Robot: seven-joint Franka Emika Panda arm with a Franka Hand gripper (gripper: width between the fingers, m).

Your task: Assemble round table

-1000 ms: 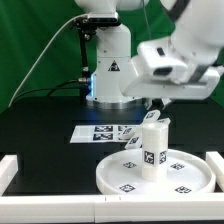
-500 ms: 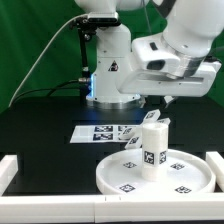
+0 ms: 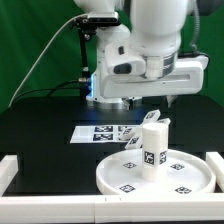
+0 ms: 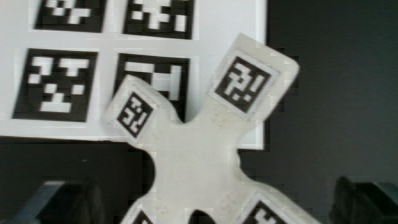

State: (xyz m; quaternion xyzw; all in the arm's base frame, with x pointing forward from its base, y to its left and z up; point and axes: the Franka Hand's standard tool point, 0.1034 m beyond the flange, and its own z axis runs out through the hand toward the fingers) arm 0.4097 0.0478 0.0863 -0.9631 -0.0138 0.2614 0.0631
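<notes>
The large rimmed round disc (image 3: pixel 120 178) lies at the front of the black table. The thick cylindrical leg (image 3: pixel 153 146) stands upright on it. The small flat base piece (image 3: pixel 131 141) lies just behind the disc, beside the leg, partly on the marker board. In the wrist view the base piece (image 4: pixel 199 150) is a white, armed shape with tags, and it reaches down between my two dark fingertips (image 4: pixel 54 205). My gripper (image 3: pixel 155 102) hangs above the leg and base piece. In the wrist view my gripper (image 4: pixel 210 206) is open and holds nothing.
The marker board (image 3: pixel 98 131) lies flat behind the disc and fills the upper left of the wrist view's background (image 4: pixel 98 65). White border rails stand at the exterior view's left (image 3: pixel 8 168) and right (image 3: pixel 216 160). The robot's base (image 3: pixel 108 75) stands at the back.
My arm has turned my gripper almost in place above the leg and base piece. The furniture parts have not moved.
</notes>
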